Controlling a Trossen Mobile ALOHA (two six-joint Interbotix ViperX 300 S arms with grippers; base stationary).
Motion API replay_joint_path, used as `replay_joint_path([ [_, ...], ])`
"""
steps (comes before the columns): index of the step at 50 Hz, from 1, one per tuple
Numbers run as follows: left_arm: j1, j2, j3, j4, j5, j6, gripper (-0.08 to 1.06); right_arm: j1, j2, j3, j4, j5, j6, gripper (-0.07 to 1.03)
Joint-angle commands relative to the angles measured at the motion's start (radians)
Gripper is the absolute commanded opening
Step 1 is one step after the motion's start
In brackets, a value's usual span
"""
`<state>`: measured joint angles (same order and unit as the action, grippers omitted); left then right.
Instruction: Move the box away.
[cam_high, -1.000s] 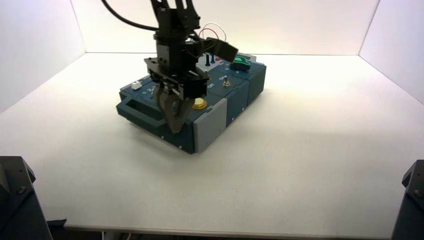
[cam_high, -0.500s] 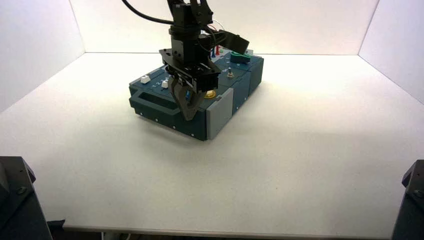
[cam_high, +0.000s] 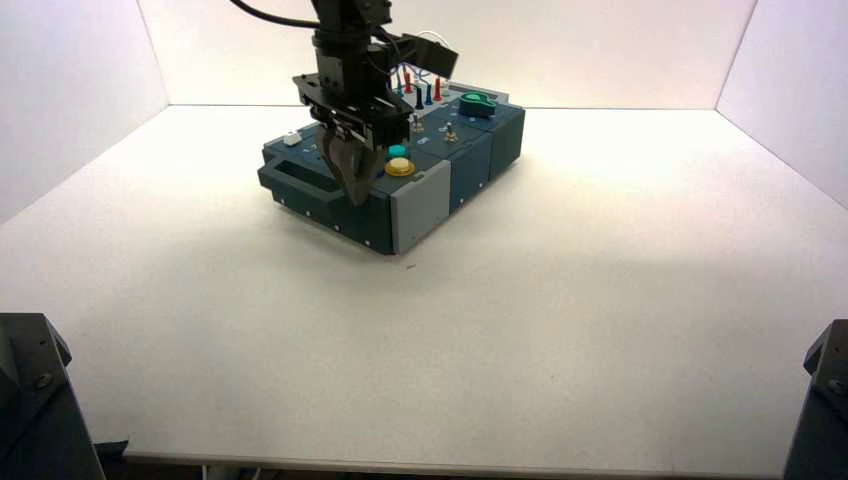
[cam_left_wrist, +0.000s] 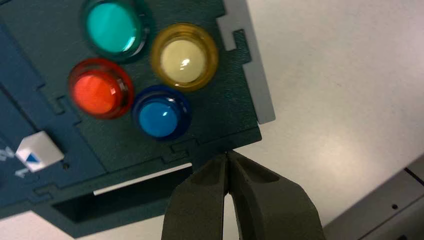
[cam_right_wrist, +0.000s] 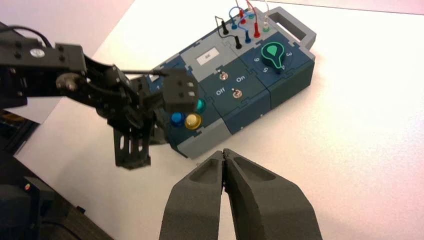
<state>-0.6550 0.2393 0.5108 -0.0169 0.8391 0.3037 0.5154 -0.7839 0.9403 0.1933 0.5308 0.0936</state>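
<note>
On a white table (cam_high: 600, 300), toward its far left, sits the box (cam_high: 455, 175), turned at an angle so one corner faces the robot. Its top is dark teal with a grey strip along the near right edge, and a handle slot (cam_high: 295, 180) opens on its left end.

Above the box's near left corner hangs the left gripper (cam_high: 352, 178), pointing down, its tips at the box's near edge beside the handle slot. From the left wrist camera its jaws are pressed together with nothing between them, their tips (cam_left_wrist: 227, 165) meeting right at the box's rim. Just past them sit four round buttons (packed close in a cluster): green (cam_left_wrist: 112, 27), yellow (cam_left_wrist: 184, 56), red (cam_left_wrist: 99, 92) and blue (cam_left_wrist: 161, 114). A small white slider tab (cam_left_wrist: 39, 150) lies near the red button.

The right gripper (cam_right_wrist: 225, 167) is out of the high view; its own camera shows its jaws pressed together, empty, held above bare table and well apart from the box. That view also shows two toggle switches (cam_right_wrist: 231, 84) between the words "Off" and "On", a green knob (cam_right_wrist: 274, 54), and looped wires (cam_right_wrist: 242, 20) plugged in at the far end.
</note>
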Motion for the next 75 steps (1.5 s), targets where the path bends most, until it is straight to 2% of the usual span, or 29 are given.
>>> replay_joint_path([
  [1,0.021,-0.021,-0.044,0.011,-0.018,0.012,-0.03,-0.006,0.002,-0.035,0.000,-0.014,-0.003,-0.02],
  [21,0.021,0.020,-0.106,0.011,-0.014,0.034,-0.03,-0.006,0.018,-0.037,-0.002,-0.017,-0.003,-0.02],
  [32,0.021,0.026,-0.107,0.011,-0.015,0.041,-0.03,-0.006,0.020,-0.037,-0.002,-0.015,-0.003,-0.02],
  [41,0.000,-0.008,-0.097,-0.002,0.017,0.040,-0.03,-0.006,0.028,-0.037,-0.003,-0.012,-0.003,-0.02],
  [53,-0.069,-0.141,-0.038,-0.015,0.063,0.032,-0.03,-0.006,0.077,-0.037,-0.015,-0.012,-0.005,-0.02],
  [59,-0.097,-0.238,-0.005,-0.025,0.081,0.018,-0.03,-0.005,0.104,-0.040,-0.017,-0.011,-0.021,-0.02],
  [70,-0.121,-0.512,0.049,-0.046,0.137,-0.043,-0.03,0.002,0.129,-0.041,-0.015,-0.008,-0.052,-0.02],
  [75,-0.121,-0.632,0.071,-0.043,0.164,-0.097,-0.03,0.014,0.137,-0.044,-0.011,0.002,-0.069,-0.02],
])
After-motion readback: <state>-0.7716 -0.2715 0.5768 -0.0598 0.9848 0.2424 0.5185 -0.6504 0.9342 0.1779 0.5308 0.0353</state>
